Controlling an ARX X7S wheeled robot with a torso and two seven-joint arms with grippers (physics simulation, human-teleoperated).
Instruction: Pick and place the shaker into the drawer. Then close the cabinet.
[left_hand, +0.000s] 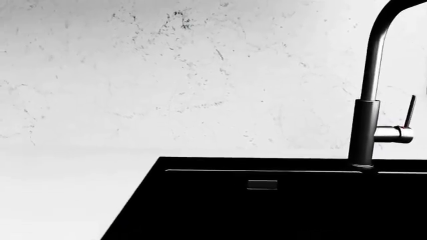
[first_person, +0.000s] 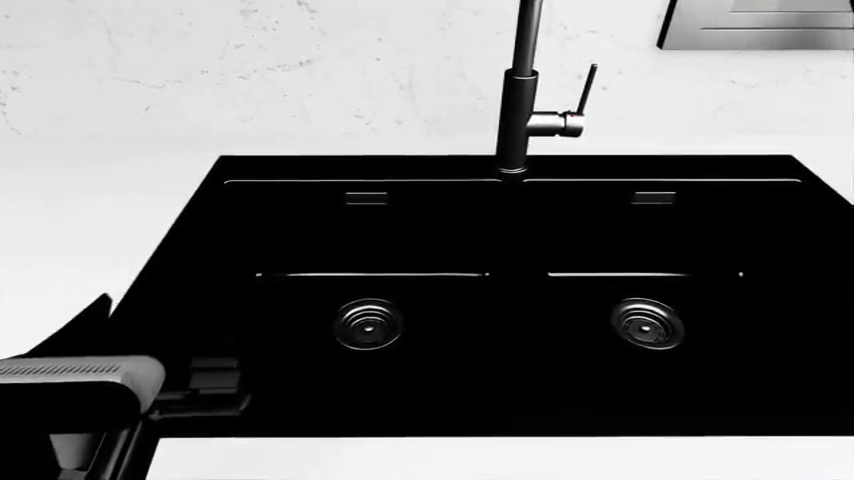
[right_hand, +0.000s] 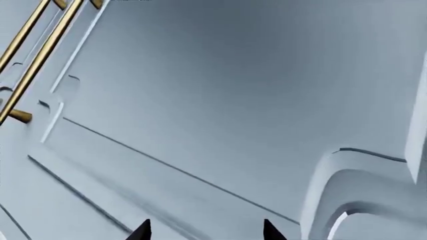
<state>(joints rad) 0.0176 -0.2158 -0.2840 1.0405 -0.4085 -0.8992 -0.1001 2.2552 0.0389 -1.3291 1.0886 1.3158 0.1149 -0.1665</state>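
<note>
Black double sink filling the middle of the head view, dark tap at top centre. Left arm at lower left, gripper state unclear. Right gripper spread open, tips at bottom edge, facing pale blue-grey cabinet panels with brass handles at upper left. No sight of shaker.

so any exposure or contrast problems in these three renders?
Head view: the black double sink is crushed to near black; only its drains and rim edges read. Left wrist view: white wall nearly merges with the counter, faucet in silhouette. Right wrist view: flat blue-grey cabinet fronts, soft low contrast, claw tips black silhouettes.
</note>
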